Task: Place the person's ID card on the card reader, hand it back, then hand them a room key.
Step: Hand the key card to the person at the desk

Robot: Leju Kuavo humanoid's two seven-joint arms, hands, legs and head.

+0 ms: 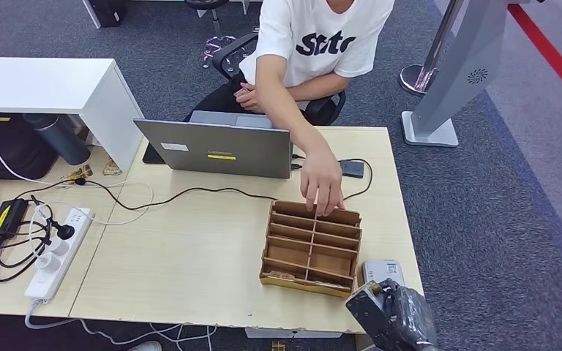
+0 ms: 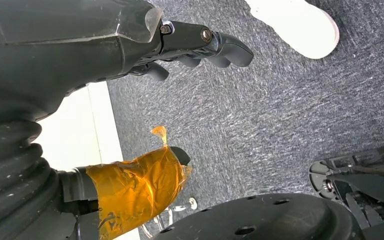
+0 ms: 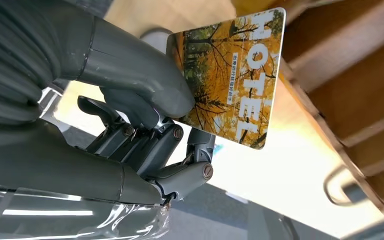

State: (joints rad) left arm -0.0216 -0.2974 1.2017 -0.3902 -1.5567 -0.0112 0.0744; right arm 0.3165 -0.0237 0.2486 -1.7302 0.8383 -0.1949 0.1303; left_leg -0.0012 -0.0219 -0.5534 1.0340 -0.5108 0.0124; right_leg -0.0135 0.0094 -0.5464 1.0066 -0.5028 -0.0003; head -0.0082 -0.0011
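— Brown wood: what is that tray (image 1: 311, 248) at the lower centre of the head view?

— A divided box on the pale surface (image 1: 190, 256), two columns of narrow slots. Most slots look bare; something small lies in the lowest left slot, too small to name.

— And the person?

— Seated at the far side in a white shirt, one hand (image 1: 322, 186) reaching down with its fingertips at the tray's top edge, over the upper slots. I cannot tell whether it holds anything.

— Where is the room key?

— In the right hand (image 3: 145, 125). The right wrist view shows the key (image 3: 230, 75), a card printed with yellow autumn trees and the word HOTEL, pinched between the thick thumb and the darker fingers (image 3: 180, 175) curled beneath it. The card stands clear of the surface, near the tray's wooden wall.

— Does the head view show that hand?

— Yes, at the lower right of the frame, right hand seen as a dark shape just off the surface's near edge, beside a small grey reader (image 1: 382, 270) lying right of the tray.

— The left hand?

— The left hand (image 2: 190, 50) hangs over grey carpet, fingers loosely curled, nothing in them; orange tape wraps its thumb.

— Anything else?

— A grey laptop (image 1: 216, 146) at the upper centre, a black cable running from it, and a white power strip (image 1: 58, 252) at the lower left.
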